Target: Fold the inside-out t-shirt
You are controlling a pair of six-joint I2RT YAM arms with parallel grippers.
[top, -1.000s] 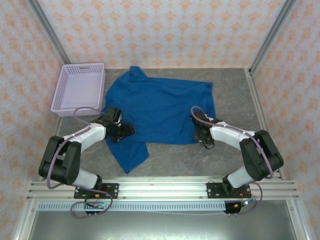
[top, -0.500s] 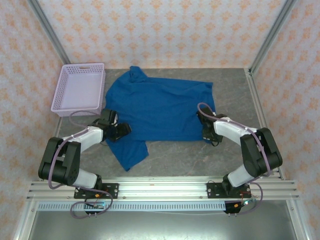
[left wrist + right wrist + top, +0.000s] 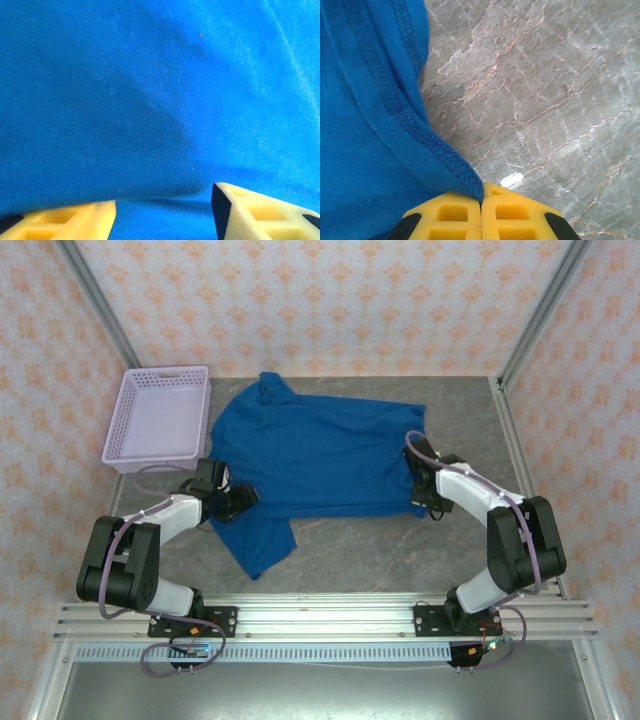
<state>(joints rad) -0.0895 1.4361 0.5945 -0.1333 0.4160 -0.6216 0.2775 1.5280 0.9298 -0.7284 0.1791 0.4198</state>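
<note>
The inside-out t-shirt (image 3: 320, 455) is royal blue and lies spread across the middle of the grey table, with one part trailing toward the near edge. My right gripper (image 3: 418, 475) is at its right edge. In the right wrist view this gripper (image 3: 482, 200) is shut, with the stitched hem of the t-shirt (image 3: 365, 125) pinched between its yellow fingers. My left gripper (image 3: 243, 498) is on the shirt's left side. In the left wrist view its fingers (image 3: 250, 210) stand apart around a raised fold of the blue cloth (image 3: 150, 90).
A lavender mesh basket (image 3: 160, 418) stands at the back left, just off the shirt's sleeve. Bare marbled table (image 3: 465, 425) lies to the right of the shirt, also seen as table (image 3: 545, 90) beside the hem. Metal frame posts bound the table's sides.
My right gripper moved back and to the right along the shirt's edge and closed on the hem. My left gripper shifted slightly left and its jaws narrowed.
</note>
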